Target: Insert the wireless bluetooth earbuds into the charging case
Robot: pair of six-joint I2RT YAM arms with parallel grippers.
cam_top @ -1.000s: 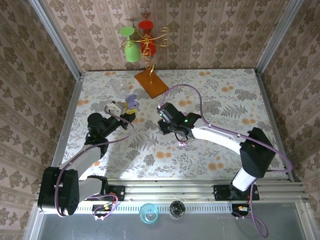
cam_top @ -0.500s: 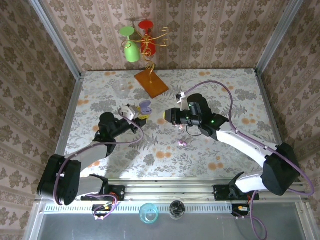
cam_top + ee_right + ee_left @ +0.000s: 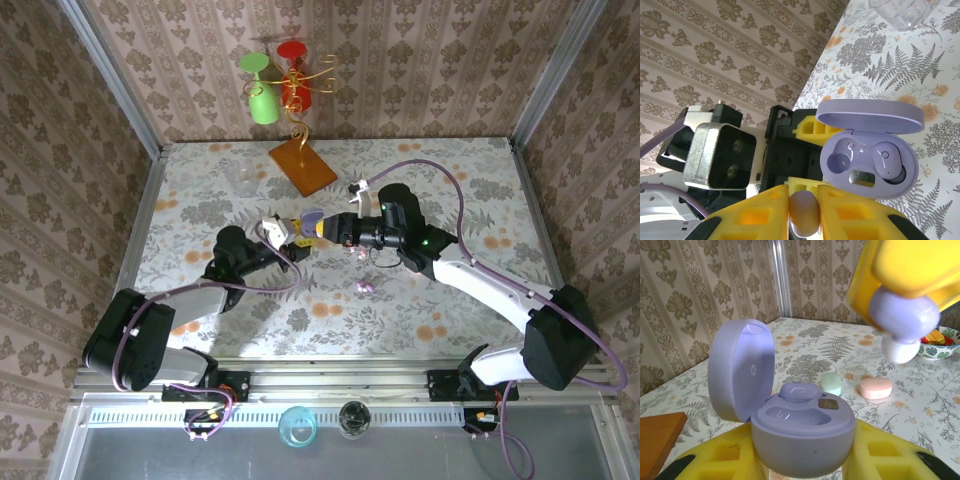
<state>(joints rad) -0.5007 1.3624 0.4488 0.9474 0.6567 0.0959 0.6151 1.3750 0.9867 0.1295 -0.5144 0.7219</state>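
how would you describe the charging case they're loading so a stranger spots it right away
Look just above the middle of the floral table. There the left gripper clamps the charging case off the surface. It is lilac, with its lid flipped open and one bud seated inside, unlike the shut mint case and pink case lying on the table.

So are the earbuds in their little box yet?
Halfway. One earbud already sits in the open lilac case, held by the left gripper. The right gripper holds a second bud close by; its empty socket is left to fill.
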